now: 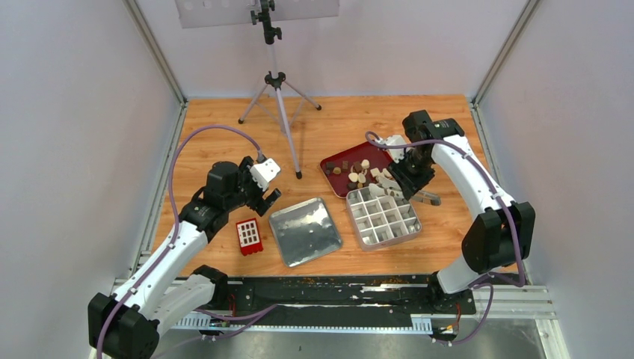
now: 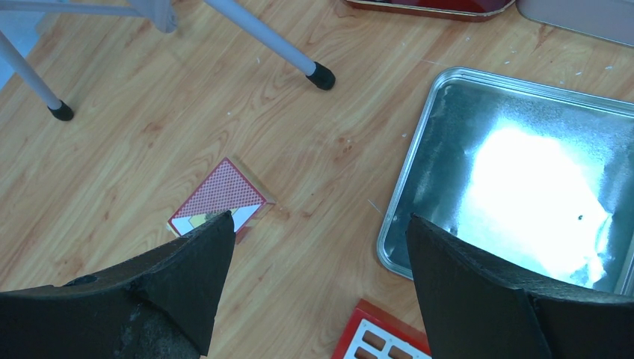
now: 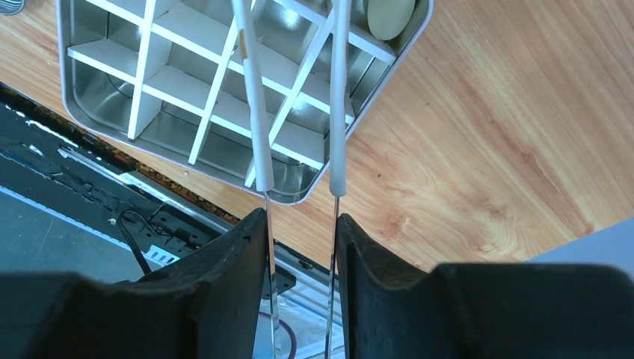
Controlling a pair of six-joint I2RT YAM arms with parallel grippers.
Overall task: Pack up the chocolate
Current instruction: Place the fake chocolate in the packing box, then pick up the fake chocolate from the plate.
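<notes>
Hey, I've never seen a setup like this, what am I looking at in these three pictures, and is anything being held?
These are two robot arms bolted at the near edge of a wooden table. One picture looks down from above; the other two come from cameras on the wrists.

On the table: a red tray of small cream and brown chocolates, a metal box with white dividers, a flat metal lid, a small red block and a tripod.

The right gripper is shut on thin white-tipped tongs above the box, where one pale piece already sits. The left gripper is open and empty.
</notes>
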